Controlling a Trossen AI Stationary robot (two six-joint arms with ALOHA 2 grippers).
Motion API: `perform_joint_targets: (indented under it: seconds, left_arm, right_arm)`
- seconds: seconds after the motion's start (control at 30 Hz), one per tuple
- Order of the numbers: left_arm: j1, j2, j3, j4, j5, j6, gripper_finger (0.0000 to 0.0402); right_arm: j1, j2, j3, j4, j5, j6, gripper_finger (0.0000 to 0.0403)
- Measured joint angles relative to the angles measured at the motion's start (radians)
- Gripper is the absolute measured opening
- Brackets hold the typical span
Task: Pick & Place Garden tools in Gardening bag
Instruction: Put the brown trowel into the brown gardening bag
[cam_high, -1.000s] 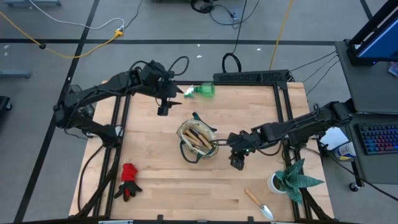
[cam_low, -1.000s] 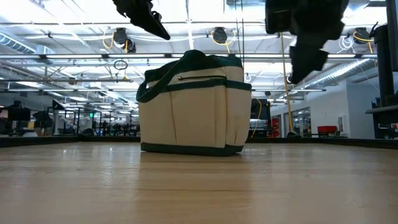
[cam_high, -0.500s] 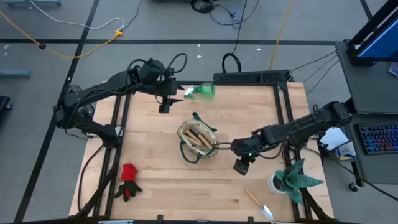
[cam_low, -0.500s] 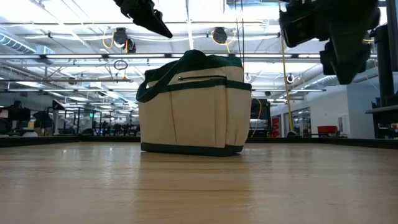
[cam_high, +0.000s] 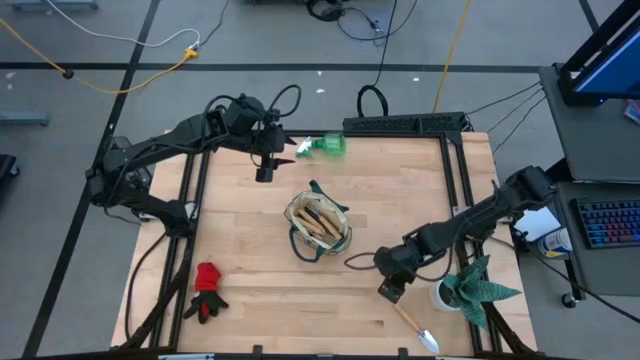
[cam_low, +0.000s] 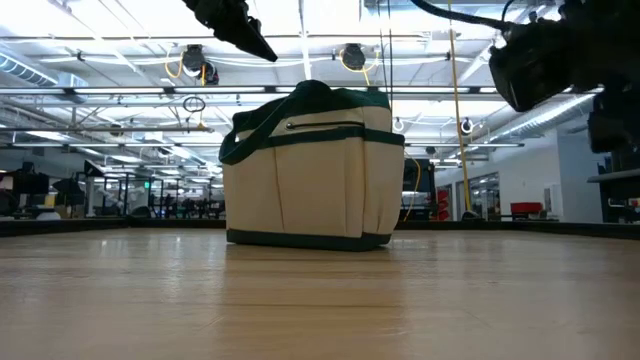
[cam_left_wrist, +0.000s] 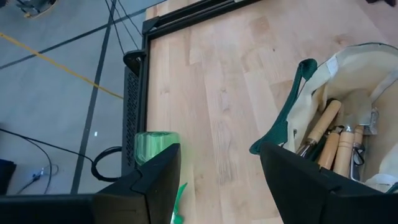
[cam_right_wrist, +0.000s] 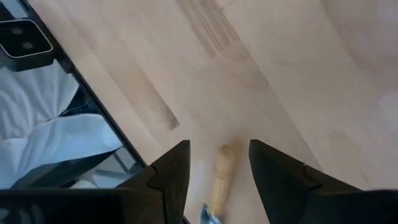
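The cream-and-green gardening bag (cam_high: 318, 228) stands upright at the table's middle, with several wooden-handled tools (cam_left_wrist: 326, 134) inside it. It also shows in the low view (cam_low: 315, 170). A green spray bottle (cam_high: 325, 146) lies at the far edge. A red glove (cam_high: 207, 290) lies near left. A wooden-handled silver trowel (cam_high: 415, 327) lies near right. My left gripper (cam_high: 264, 174) hangs open and empty left of the spray bottle (cam_left_wrist: 155, 148). My right gripper (cam_high: 391, 290) is open and empty above the trowel handle's end (cam_right_wrist: 221, 171).
A spiky green plant in a white pot (cam_high: 468, 290) stands just right of the trowel and my right arm. The black table frame (cam_high: 405, 123) runs along the far edge behind the spray bottle. Bare wood lies between the bag and the glove.
My right gripper has gone from beside the bag's right side toward the table's near edge, and now hangs over the trowel's handle end. It has stayed open. The bag and the tools have kept their places.
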Motion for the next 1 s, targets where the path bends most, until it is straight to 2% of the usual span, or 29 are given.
perform_joint_targets:
  seconds: [0.17, 0.37, 0.73, 1.0]
  left_arm:
    - [0.000, 0.000, 0.000, 0.000, 0.000, -0.024, 0.0227]
    - [0.000, 0.000, 0.000, 0.000, 0.000, -0.028, 0.0227]
    - [0.000, 0.000, 0.000, 0.001, 0.000, -0.027, 0.0227]
    - [0.000, 0.003, 0.000, 0.009, 0.000, -0.044, 0.0227]
  right_arm:
    - [0.031, 0.050, 0.001, 0.040, 0.000, 0.048, 0.0160]
    - [0.076, 0.049, 0.002, -0.017, 0.000, 0.171, 0.0160]
    - [0.128, 0.055, 0.002, -0.005, 0.003, 0.318, 0.0160]
    - [0.169, 0.149, 0.002, 0.090, 0.001, 0.323, 0.0160]
